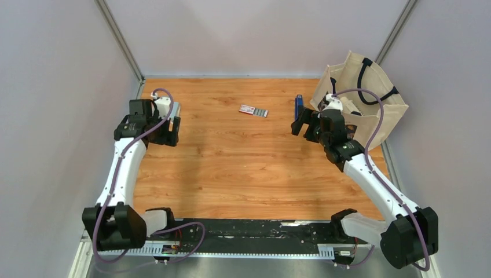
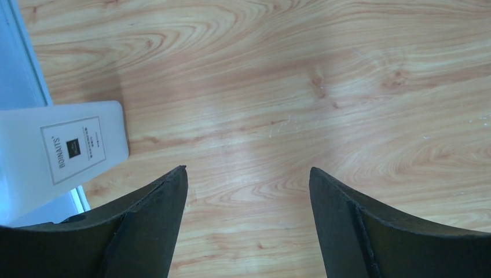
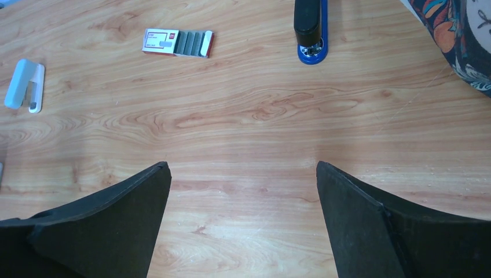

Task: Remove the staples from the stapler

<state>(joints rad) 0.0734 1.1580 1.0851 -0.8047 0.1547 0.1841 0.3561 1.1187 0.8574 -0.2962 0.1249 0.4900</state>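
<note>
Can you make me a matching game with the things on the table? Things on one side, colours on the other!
Things:
1. stapler by the bag
2. card box
3. bag
4. staples

Colours:
A. beige with black handles
B. blue and black
C. pink and white
D. grey

Pairs: 1-B, 2-C, 3-A, 4-D

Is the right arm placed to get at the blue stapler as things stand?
Probably yes: the right gripper is open and faces the stapler just ahead, with nothing standing between them.
</note>
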